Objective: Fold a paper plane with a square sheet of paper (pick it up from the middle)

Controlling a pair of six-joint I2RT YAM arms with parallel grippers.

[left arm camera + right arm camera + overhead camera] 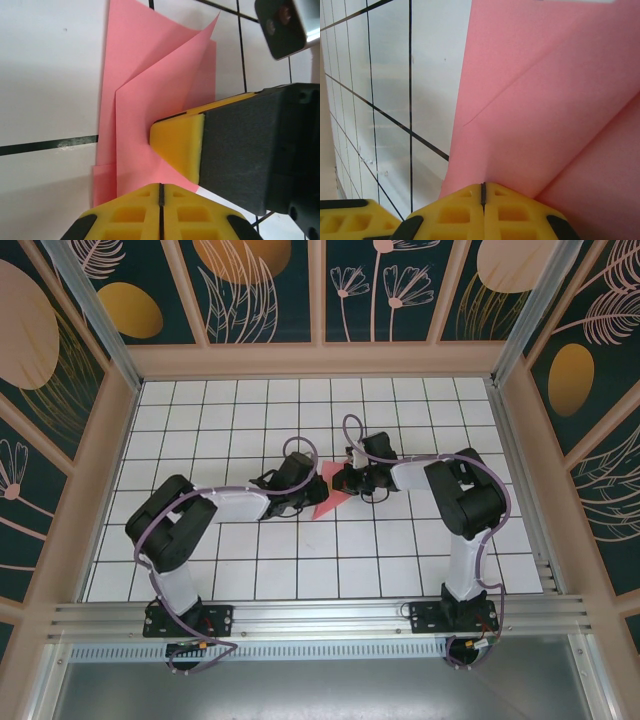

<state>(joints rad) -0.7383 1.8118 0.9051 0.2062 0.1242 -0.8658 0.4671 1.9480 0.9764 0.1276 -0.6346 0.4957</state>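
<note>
with the part-folded square sheet of paper (328,496) on the bench (200,570), the right claw (482,186), pinched shut on its raised flap, should lay it flat along the crease while the closed left claw (160,189) moves over the paper.

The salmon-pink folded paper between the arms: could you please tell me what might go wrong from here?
The salmon-pink folded sheet of paper has a raised flap, not lying flat on the white gridded table; it may spring open or crease off-line.
The left arm's jaws and the right arm's jaws are both shut and close together at the paper, so they might collide.
Shut jaws sliding over thin paper could drag it askew.
</note>
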